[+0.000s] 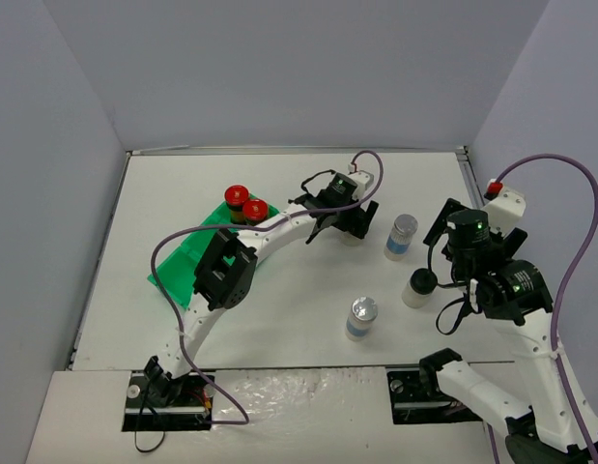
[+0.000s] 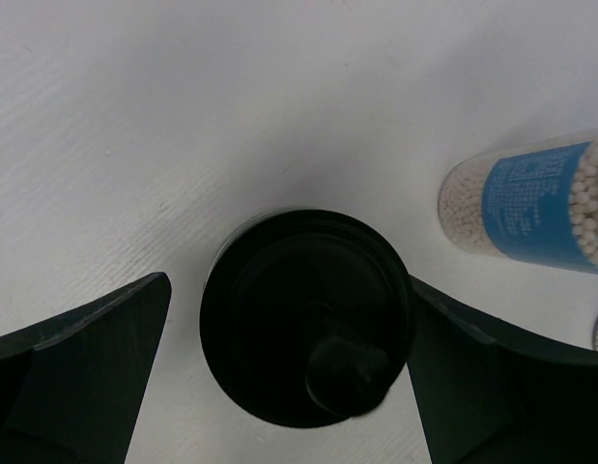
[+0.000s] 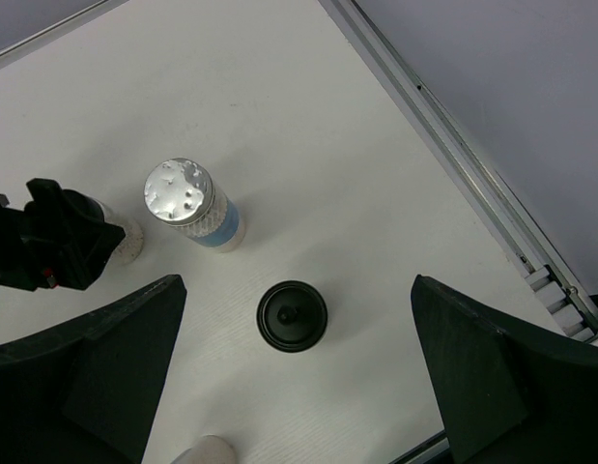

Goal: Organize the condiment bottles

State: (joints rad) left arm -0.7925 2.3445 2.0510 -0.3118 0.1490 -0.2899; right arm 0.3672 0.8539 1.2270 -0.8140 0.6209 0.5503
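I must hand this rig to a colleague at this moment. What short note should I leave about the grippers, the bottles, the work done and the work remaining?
Left gripper: open, with one finger on each side of the first black-capped jar, not closed on it.
Right gripper: open and empty, above the second black-capped jar.
Red-capped jars: side by side at the far end of the green tray.
Silver-capped jars: upright on the table, apart from each other.
Done: the red pair looks placed.
Left: both black-capped and both silver-capped jars.

In the left wrist view the blue-labelled jar [image 2: 530, 208] runs off the right edge, cap unseen.
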